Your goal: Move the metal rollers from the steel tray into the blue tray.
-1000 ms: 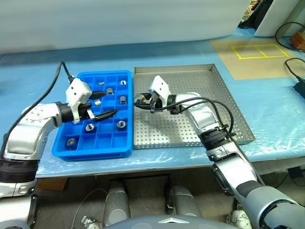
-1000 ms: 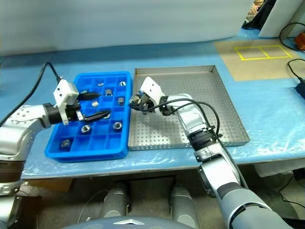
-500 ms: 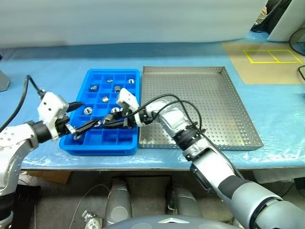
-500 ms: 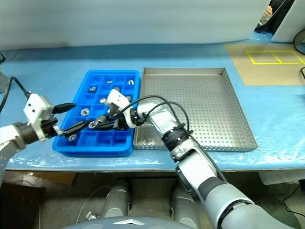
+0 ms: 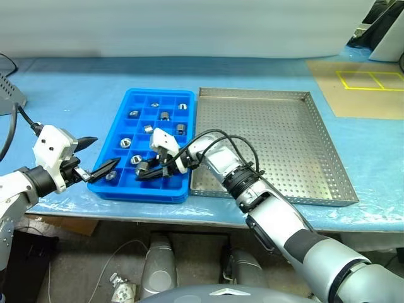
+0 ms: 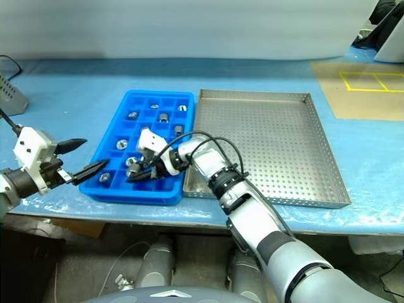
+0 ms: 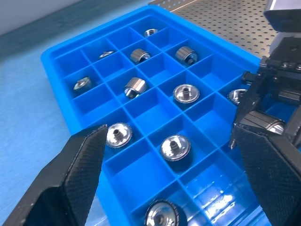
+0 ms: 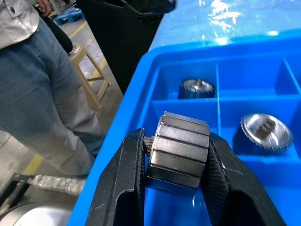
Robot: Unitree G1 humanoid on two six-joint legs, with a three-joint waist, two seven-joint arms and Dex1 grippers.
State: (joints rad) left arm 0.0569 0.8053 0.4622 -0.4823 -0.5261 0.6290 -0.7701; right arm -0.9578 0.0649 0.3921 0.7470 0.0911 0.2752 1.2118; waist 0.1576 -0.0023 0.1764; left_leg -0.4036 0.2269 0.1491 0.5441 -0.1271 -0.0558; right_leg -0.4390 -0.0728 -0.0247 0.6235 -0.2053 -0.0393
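We count eleven shiny ribbed metal rollers (image 7: 186, 93) in the blue gridded plastic tray (image 5: 124, 124); right end effector (image 8: 175, 188) clamps a twelfth (image 8: 179, 152); left end effector (image 5: 100, 155) gapes wide.

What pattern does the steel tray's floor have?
Rows of small round holes across the grey steel tray floor, clearest in the left eye view.

My right gripper (image 8: 176, 155) has its fingers (image 8: 123, 188) clamped on a ribbed metal roller (image 8: 178, 153), held over the blue tray (image 8: 141, 101). I see two more rollers (image 8: 197, 88) sitting in separate compartments beyond it. Past the tray's edge a person in jeans (image 8: 42, 89) stands beside a beige stool (image 8: 87, 70).
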